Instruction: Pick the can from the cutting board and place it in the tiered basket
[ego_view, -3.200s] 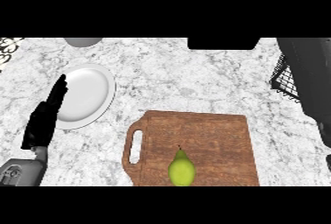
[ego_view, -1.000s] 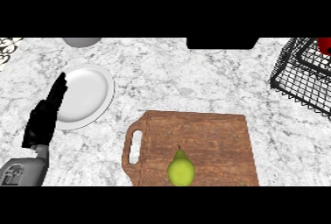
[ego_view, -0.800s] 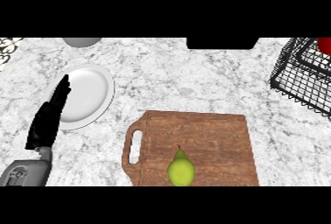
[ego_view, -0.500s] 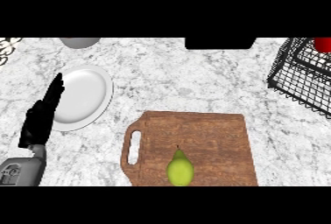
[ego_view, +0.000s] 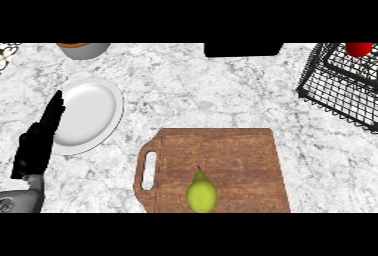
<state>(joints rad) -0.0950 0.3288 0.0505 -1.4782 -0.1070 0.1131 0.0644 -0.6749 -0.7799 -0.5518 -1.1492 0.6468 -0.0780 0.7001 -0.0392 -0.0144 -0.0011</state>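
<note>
One hand shows: left hand (ego_view: 38, 145), fingers straight & together, holding nothing, tips over the white plate (ego_view: 92, 112) rim, left of the cutting board (ego_view: 221, 160). Green pear (ego_view: 201, 192) lies on the board's near part. Wire tiered basket (ego_view: 343, 85) sits up-right of board, w/ a red item (ego_view: 359, 48) inside. Can: can't tell where.

No text, label, brand, number or sign can be read on anything here.

Cut off at the edges
The black wire tiered basket (ego_view: 345, 87) runs off right (a red item (ego_view: 359, 48) half-shown); brown wooden cutting board (ego_view: 221, 160) clipped below.
</note>
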